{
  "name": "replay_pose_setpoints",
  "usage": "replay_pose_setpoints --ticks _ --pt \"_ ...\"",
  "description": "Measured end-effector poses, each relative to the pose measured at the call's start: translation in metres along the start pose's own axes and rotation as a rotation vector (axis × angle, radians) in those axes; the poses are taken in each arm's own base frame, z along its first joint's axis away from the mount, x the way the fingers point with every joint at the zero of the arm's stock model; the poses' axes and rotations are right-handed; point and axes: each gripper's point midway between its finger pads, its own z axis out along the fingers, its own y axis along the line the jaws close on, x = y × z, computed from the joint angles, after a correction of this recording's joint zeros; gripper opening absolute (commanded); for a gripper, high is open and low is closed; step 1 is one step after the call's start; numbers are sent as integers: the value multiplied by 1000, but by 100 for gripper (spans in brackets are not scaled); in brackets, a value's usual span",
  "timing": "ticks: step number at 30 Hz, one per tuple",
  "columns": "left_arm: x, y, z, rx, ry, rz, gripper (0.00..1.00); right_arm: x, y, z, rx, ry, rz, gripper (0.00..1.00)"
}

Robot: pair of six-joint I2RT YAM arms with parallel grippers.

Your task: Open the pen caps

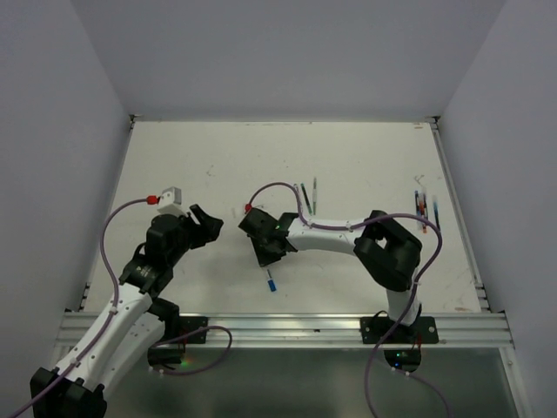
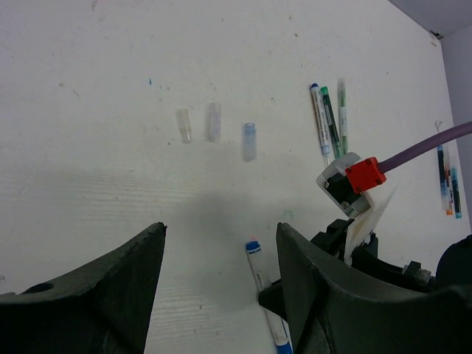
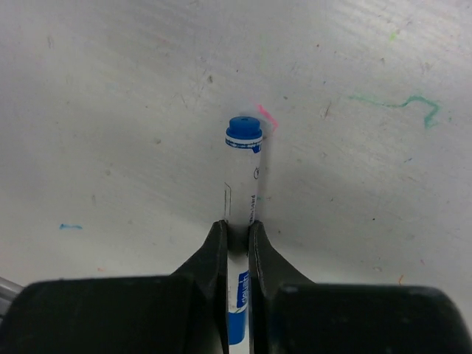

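White scuffed tabletop (image 1: 218,165) with stray ink marks, pale walls on three sides. Two black-and-white robot arms are bolted at the near edge, with a purple cable (image 1: 109,252) looping off each. The left arm (image 1: 130,296) reaches in from the left. The right arm (image 1: 383,252) folds back toward table centre.

Left gripper (image 2: 221,230): black jaws stand wide apart and grip nothing. It hovers above the table, facing the right gripper (image 3: 236,230). In the top view the two sit near each other, not touching.

Right gripper: jaws pinched narrow on a slim white-barrelled stick pen with a blue end piece (image 3: 243,177). The grip is on the barrel and the blue end sticks out past the fingertips. Can't tell if that blue end is a cap.

Trio of slim stick pens (image 2: 331,122) (blue-tipped, dark green, pale green) lies flat side by side on the table beyond the right gripper. Cluster of thin pens by the right table edge (image 1: 425,211) is well apart from both grippers; count unclear.

Three short tube-shaped plastic caps lie loose in a row on bare table, seen from the left wrist. There is a clear cap (image 2: 184,125), a whitish cap (image 2: 214,122) and a bluish cap (image 2: 249,141). They are apart from each other, on no pen, and left of the trio.
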Motion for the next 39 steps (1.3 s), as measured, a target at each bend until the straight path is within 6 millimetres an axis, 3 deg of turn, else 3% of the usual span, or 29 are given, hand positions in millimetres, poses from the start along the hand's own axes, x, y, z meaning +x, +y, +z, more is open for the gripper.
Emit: replay_pose_setpoints --ticks 7,10,14,18,21,27,33,39 --pt "4 -10 -4 63 21 5 63 -10 -11 -10 39 -78 21 0" --pt "14 -27 -3 174 63 26 59 -22 -18 -46 19 -177 37 0" --pt "32 -57 -2 384 136 41 61 -66 -29 -114 -126 -384 142 0" --pt "51 -77 -10 555 195 50 69 -107 -71 -156 -216 -575 286 0" --pt "57 -97 -24 674 203 74 71 -106 -80 -162 -248 -612 301 0" --pt "65 -139 -50 884 202 120 71 -105 -49 -175 -404 -606 262 0" --pt "87 -150 -52 923 274 125 71 -106 -30 -182 -532 -608 276 0" --pt "86 -155 -50 935 263 112 69 -103 -20 -183 -605 -593 293 0"
